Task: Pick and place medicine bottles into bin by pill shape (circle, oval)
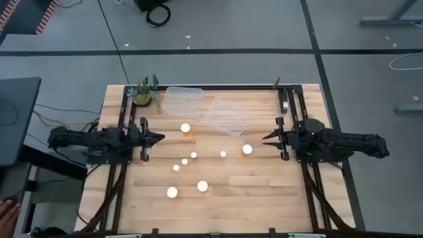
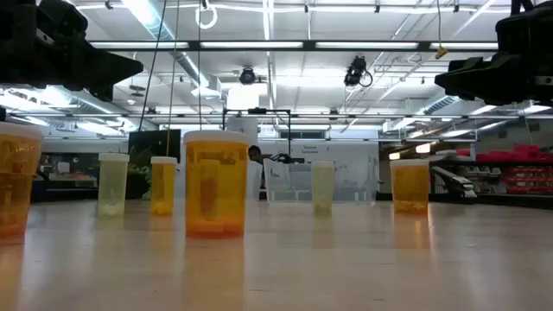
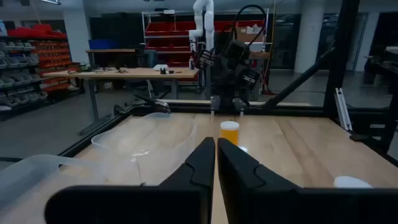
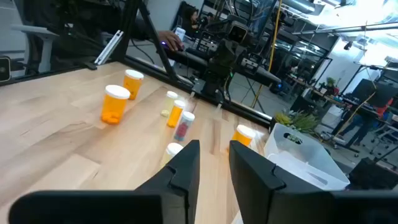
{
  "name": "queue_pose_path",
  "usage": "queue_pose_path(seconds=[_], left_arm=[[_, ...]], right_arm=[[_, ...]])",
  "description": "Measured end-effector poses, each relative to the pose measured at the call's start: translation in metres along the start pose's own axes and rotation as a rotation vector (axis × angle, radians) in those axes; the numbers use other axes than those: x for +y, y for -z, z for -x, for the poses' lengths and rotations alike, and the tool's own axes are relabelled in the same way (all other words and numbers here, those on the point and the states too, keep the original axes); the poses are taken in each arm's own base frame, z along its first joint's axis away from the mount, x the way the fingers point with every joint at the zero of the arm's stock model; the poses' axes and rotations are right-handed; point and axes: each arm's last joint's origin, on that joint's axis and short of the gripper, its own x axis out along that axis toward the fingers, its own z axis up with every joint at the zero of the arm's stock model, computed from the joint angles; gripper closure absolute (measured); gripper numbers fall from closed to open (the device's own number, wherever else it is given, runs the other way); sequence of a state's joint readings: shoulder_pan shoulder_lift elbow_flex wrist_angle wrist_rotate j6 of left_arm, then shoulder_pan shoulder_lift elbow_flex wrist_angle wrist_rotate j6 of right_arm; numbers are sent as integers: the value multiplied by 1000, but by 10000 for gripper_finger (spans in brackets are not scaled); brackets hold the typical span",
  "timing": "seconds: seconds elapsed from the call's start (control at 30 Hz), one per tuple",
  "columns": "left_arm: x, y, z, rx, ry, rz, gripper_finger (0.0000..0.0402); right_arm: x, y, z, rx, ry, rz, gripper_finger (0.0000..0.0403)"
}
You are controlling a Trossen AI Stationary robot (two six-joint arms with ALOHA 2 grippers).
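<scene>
1. The left gripper hovers at the table's left side with its jaws clenched together and nothing between them.
2. The medicine bottles are mostly orange, see-through, with round white caps, standing upright and apart on the wood between the two grippers; one big bottle stands just ahead of the left jaws.
3. In the low view the nearest big bottle shows pills heaped at its bottom; their shape cannot be told.
4. Three small bottles cluster nearer the left jaws, and two big ones stand toward the near edge.
5. Two clear bins lie at the far side, beyond both jaws, with no bottles inside.
6. The right gripper hovers at the right side, jaws released a little; a big bottle stands just ahead of them.
</scene>
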State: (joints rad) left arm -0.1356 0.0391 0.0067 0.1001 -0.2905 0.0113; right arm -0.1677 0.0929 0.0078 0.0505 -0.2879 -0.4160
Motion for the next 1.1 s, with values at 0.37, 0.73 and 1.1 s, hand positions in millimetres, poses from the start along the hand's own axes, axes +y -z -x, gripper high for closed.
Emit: queue_pose_path(seconds=[0.37, 0.73, 1.1], left_arm=[[0, 0, 0, 0, 0, 0, 366], [0, 0, 0, 0, 0, 0, 376], [0, 0, 0, 0, 0, 0, 367]], right_arm=[[0, 0, 0, 0, 0, 0, 310], [0, 0, 0, 0, 0, 0, 310], [0, 0, 0, 0, 0, 0, 310]])
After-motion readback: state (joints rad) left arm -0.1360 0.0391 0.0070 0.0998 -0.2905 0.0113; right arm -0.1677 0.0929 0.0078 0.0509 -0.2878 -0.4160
